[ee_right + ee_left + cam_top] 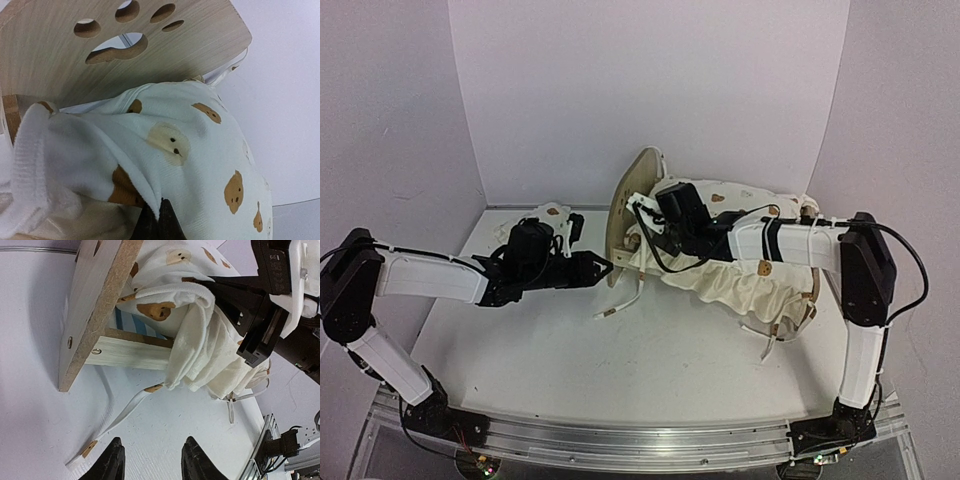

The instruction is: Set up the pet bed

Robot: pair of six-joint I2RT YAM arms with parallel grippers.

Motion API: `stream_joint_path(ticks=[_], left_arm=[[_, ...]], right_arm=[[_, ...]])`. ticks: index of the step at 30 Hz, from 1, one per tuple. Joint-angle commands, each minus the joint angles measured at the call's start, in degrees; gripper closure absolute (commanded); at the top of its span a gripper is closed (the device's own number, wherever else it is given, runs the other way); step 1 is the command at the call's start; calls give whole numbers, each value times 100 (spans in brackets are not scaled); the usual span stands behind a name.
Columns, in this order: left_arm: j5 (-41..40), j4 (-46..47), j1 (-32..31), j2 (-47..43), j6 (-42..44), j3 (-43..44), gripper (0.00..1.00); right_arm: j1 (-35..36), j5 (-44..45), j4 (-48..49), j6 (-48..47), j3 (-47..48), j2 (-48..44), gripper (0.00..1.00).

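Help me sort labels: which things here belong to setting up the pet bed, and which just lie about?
Job: pet bed; bear-print cushion, pinched by the right gripper.
Lying about: small bear-print pillow behind the left gripper, untouched.

Lab test cell: white backdrop panels (650, 90), white table (620, 370), aluminium rail (620, 447)

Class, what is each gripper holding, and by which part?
The right gripper pinches the cream bear-print fabric cushion by a folded edge; the left gripper, open, holds nothing.
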Motion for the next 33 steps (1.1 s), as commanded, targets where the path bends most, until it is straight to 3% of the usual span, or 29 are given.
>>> stream_joint_path(ticks=[1,10,15,18,22,25,29,33], left_arm=[[-133,257,51,-162,1,-16,60],[-418,258,185,220,187,227,52],[-581,263,209,787,460,606,47],[-632,266,209,1128,711,886,49],[-834,283,235,1491,987,1144,54],[-900,298,266,1669,1039,1253,58],[-916,335,297,1939,1100,1420,61],[-877,392,325,2065,1135,1541,65]], right_arm=[[-88,-196,116,-369,349,-321,100],[-132,-213,-89,28,1090,899,100],[-165,-468,-229,553,935,825,96],[-170,-407,-591,780,928,702,85],[-170,-547,-1778,1354,1263,463,61],[-165,-635,-2551,1700,1293,130,49],[-167,-1250,-2878,2064,911,-555,30],[-162,-1969,-2924,2351,597,-1053,20]])
